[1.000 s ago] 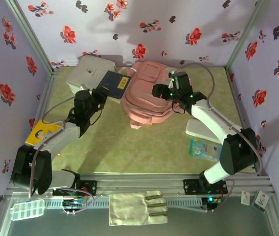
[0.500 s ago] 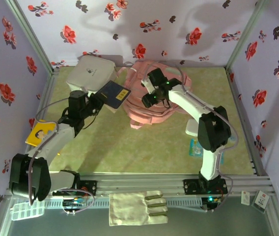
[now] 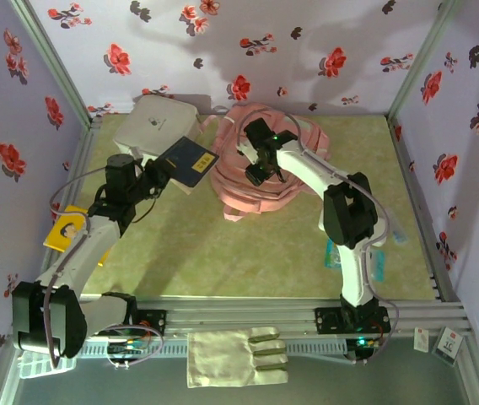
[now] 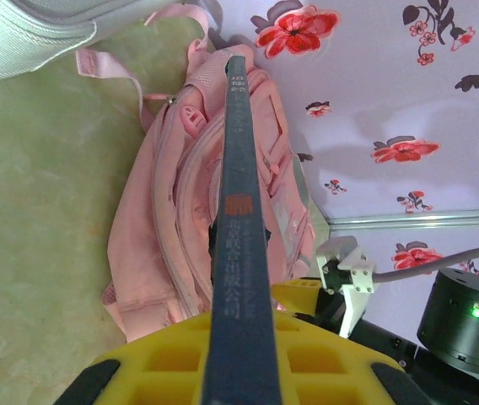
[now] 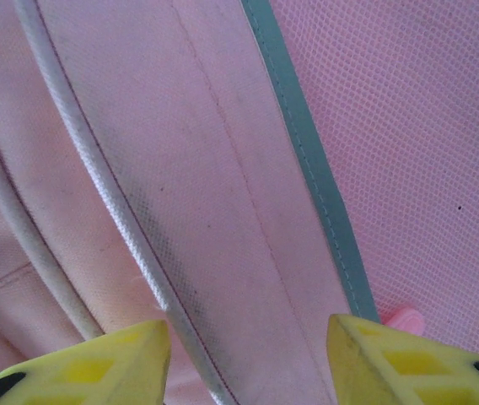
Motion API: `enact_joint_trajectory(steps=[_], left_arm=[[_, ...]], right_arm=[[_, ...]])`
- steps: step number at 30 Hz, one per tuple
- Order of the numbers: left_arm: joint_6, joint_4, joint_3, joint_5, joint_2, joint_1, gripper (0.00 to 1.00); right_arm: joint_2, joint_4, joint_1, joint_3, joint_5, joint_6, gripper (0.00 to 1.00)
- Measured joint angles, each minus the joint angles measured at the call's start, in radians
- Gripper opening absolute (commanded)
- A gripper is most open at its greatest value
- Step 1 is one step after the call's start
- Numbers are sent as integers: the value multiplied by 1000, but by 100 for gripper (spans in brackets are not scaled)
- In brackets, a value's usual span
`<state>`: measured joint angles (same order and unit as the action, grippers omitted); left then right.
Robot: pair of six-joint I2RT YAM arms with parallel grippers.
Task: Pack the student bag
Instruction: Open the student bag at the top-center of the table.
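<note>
Ahead of the left pincer (image 4: pixel 241 363), clamped on a thin dark-blue book (image 4: pixel 238 211), the pink fabric student bag (image 4: pixel 164 245) is straddled by the half-open right pincer (image 5: pixel 248 359).

Our left arm stretches forward from its base. Our left tool (image 3: pixel 165 171) sits just left of the student bag (image 3: pixel 248 196), clamped on a dark blue book (image 3: pixel 187 160). Our right arm bends sharply at the elbow, and our right tool (image 3: pixel 261 167) points down onto the bag's top, its fingers (image 5: pixel 96 363) apart.
</note>
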<state>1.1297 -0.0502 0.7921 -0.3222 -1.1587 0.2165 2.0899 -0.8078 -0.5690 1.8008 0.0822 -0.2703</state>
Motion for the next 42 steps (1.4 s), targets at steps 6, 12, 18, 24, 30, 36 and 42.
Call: enact_joint_trajectory(steps=[6, 12, 18, 24, 30, 36, 42], left_arm=[[4, -8, 0, -16, 0, 0, 0], [2, -2, 0, -20, -2, -2, 0], [-16, 29, 6, -21, -2, -11, 0], [-52, 94, 6, -19, 16, -27, 0], [-94, 191, 6, 0, 91, -61, 0], [-132, 240, 6, -27, 97, -63, 0], [-132, 208, 5, -138, 84, -63, 0]], right_arm=[[50, 0, 0, 32, 17, -9, 49], [70, -2, -7, 38, 29, -22, 32], [69, -2, -10, 51, 40, -14, 11], [41, 6, -19, 59, 115, 38, 9], [18, -29, -24, 169, 225, 90, 4], [14, -60, -25, 254, 258, 166, 2], [14, -88, -28, 339, 226, 245, 2]])
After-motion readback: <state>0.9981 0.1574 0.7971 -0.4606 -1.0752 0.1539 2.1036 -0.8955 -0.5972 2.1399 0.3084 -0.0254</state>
